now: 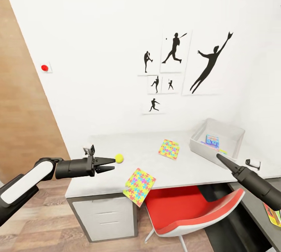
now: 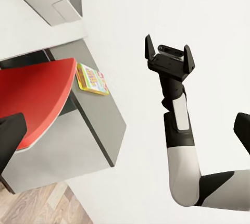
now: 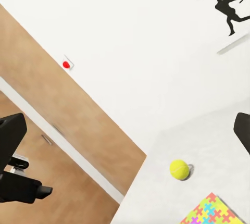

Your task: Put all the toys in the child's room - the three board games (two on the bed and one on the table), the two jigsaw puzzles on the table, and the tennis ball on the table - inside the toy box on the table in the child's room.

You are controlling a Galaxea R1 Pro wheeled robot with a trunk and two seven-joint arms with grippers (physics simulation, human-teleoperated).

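The tennis ball (image 1: 119, 158) (image 3: 179, 169) rests on the table (image 1: 101, 146), well away from my open left gripper (image 1: 114, 164). One jigsaw puzzle (image 1: 169, 149) lies flat mid-table. Another puzzle (image 1: 139, 186) (image 3: 211, 211) tilts over the table's front edge. The toy box (image 1: 203, 148) stands at the back right with a blue board game (image 1: 212, 141) inside. A yellow-red-green board game (image 1: 274, 216) (image 2: 92, 79) lies on the lower dark wing. My right gripper (image 1: 220, 158) (image 2: 166, 49) hovers open in front of the toy box. The bed is out of view.
A red chair (image 1: 187, 209) (image 2: 36, 99) is tucked under the table, below the overhanging puzzle. White drawers (image 1: 105, 217) sit under the table's left end. A wooden panel (image 1: 23, 119) stands at the left, and the wall behind carries black silhouette pictures (image 1: 175, 64).
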